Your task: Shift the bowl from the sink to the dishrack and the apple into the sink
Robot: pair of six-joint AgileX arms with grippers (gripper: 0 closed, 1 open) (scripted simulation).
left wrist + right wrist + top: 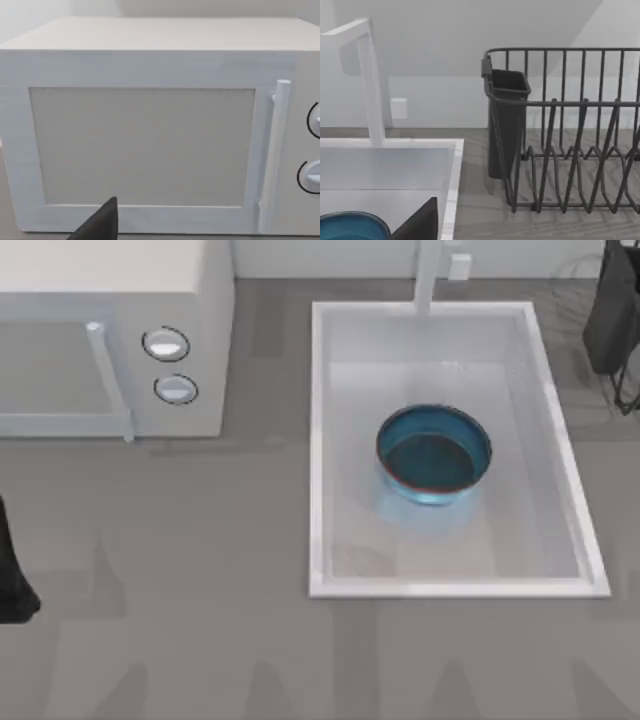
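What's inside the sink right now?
Just the blue bowl, upright near the middle of the sink. The bowl looks empty. No apple is there.

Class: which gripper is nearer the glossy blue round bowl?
Right. The right gripper is close to the bowl in the white sink; the left gripper faces the white microwave, far to its left.

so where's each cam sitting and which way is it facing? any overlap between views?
Top view: above the table, looking down at the microwave, the sink and the bowl; a dark piece of the left arm at the left edge.
Left wrist view: faces the microwave door; a dark gripper finger low in frame.
Right wrist view: faces the dishrack and the faucet; a dark gripper finger shows.
Shared: top and right wrist views both show sink, bowl, dishrack.
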